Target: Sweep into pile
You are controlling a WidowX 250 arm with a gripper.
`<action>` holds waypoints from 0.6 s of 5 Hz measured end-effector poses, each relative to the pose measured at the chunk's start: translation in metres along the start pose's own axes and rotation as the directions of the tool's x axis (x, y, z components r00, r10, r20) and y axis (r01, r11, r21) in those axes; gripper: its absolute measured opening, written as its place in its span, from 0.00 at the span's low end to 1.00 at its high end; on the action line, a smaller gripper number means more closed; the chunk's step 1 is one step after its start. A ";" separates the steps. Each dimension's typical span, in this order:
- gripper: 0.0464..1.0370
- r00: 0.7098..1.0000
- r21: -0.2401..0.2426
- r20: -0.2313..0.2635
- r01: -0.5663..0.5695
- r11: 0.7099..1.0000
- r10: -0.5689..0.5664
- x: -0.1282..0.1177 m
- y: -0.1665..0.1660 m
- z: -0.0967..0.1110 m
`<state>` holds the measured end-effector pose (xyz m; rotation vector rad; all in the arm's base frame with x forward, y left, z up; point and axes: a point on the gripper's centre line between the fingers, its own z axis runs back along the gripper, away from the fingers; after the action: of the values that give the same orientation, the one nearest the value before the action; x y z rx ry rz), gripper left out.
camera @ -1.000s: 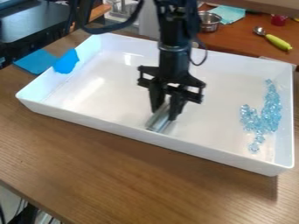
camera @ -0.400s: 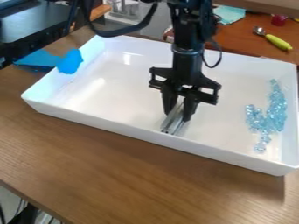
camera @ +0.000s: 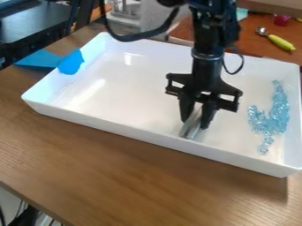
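Gripper (camera: 195, 122) is pinching a silvery bar (camera: 190, 129) beside the tray's (camera: 147, 135) front edge, while blue beads (camera: 276, 116) are lying rightward, trailing along the right edge.

Upper part of the black arm (camera: 206, 48) is chopped off at the far edge, and it blocks a bit of the white tray's (camera: 147, 133) far wall plus some teal cloth (camera: 242, 13). Gripper (camera: 195, 124) kinda covers the metal tool's (camera: 190, 131) upper end. Blue beads (camera: 276, 117) are too small and clumped to count, tbh. Bench (camera: 135, 176) runs out of view on the near side.
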<state>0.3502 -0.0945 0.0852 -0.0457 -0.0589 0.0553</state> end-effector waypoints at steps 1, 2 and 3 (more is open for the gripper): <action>0.32 0.999 -0.008 -0.026 -0.042 0.999 0.042 0.004 -0.006 -0.001; 0.32 0.998 -0.024 -0.035 -0.048 0.999 0.048 0.001 -0.030 -0.002; 0.32 0.998 -0.042 -0.049 -0.050 0.998 0.048 0.000 -0.048 -0.002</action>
<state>0.3525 -0.1427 0.0858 -0.0914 -0.0108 0.1020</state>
